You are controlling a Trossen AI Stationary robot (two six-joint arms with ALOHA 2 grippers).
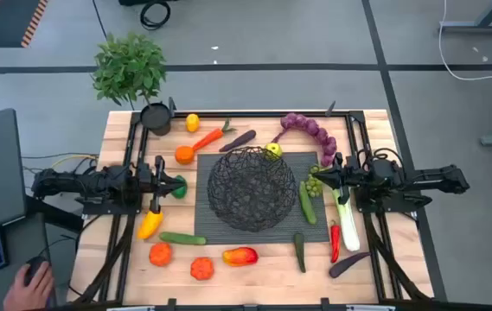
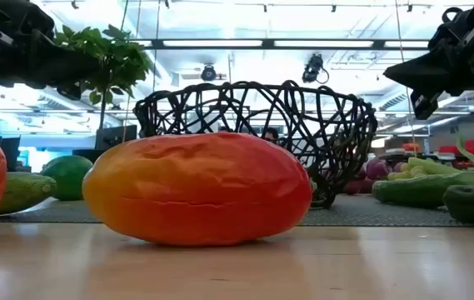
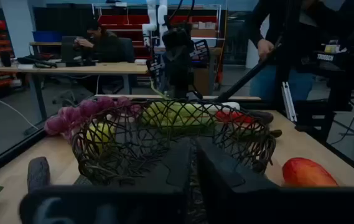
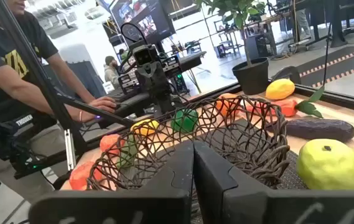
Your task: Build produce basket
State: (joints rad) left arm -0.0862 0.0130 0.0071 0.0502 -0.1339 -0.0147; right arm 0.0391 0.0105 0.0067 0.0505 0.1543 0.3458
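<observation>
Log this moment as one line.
basket: mid-table, empty | produce: scattered around it | left gripper: shut, left of basket | right gripper: shut, right of basket

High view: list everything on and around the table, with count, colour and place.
basket: one, black, centre
mat: one, dark, under basket
potted plant: one, green, top-left corner
lemon: one, yellow, beside plant
carrot: one, orange, upper left
aubergines: two, purple, top; bottom right
apple: one, yellow-green, basket's top rim
onions: one string, purple, right
grapes: one bunch, green, right
cucumbers: three, green, right and below
leek: one, white-green, right
chili: one, red, right
pepper: one, yellow, left
tomatoes: two, orange-red, bottom left
mango: one, red-yellow, bottom
person's hand: one, off-table bottom left
left gripper: fingers shut, left of basket
right gripper: fingers shut, right of basket
</observation>
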